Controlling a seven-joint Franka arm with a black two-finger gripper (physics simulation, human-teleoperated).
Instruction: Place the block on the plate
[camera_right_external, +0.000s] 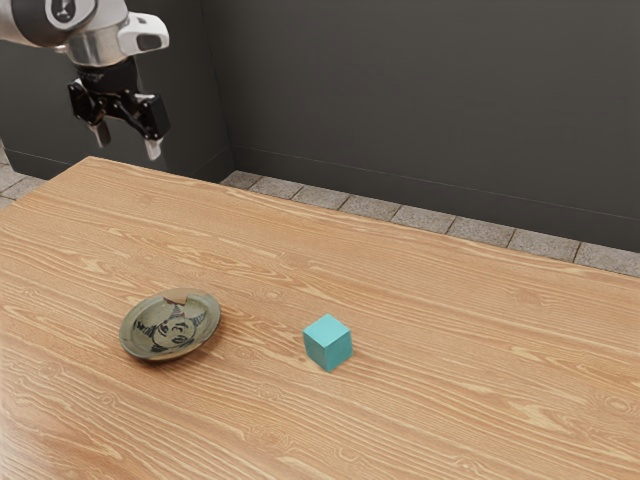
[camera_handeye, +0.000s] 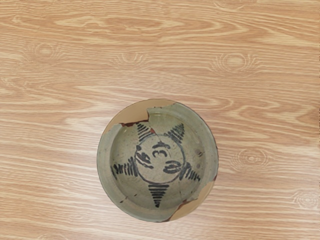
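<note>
High above the table, at the exterior view's upper left, my gripper (camera_right_external: 126, 148) is open, its two fingers well apart with nothing between them. A teal block (camera_right_external: 328, 343) rests on the wood, apart from the plate and toward the exterior view's right. The round grey-green plate (camera_right_external: 172, 326) with dark painted markings lies on the table, and nothing sits on it. From my hand's camera the plate (camera_handeye: 159, 160) is seen from above, with tan patches along its rim.
The wooden table (camera_right_external: 450, 340) carries both things. Its far edge runs below a dark wall (camera_right_external: 430, 100), with a strip of tiled floor (camera_right_external: 420, 218) between them.
</note>
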